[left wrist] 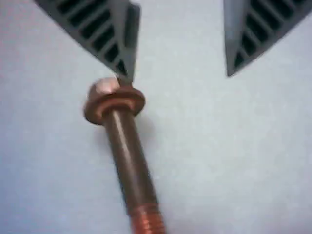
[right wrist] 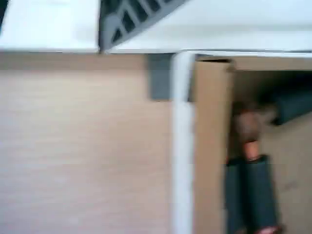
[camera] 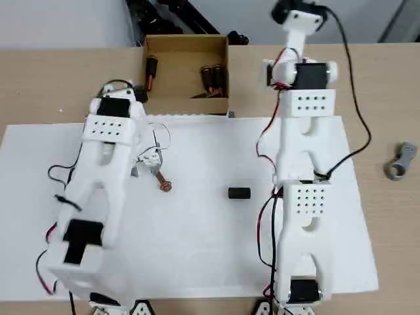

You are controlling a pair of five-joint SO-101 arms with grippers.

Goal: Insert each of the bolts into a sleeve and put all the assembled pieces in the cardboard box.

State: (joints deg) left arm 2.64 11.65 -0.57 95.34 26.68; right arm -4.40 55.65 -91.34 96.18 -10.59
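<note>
Parted end effector (left wrist: 176,75) beside copper, flange-headed bolt (left wrist: 124,151).

Your left arm (camera: 98,177) and right arm (camera: 305,151) are white, with hole-dotted plates, black motors, red and black cables; the left gripper (left wrist: 178,73) fingers (left wrist: 97,29) are grey, slotted.

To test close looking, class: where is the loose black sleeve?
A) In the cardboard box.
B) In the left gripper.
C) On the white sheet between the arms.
C: the sleeve lies on the white sheet, apart from the bolt.
</note>
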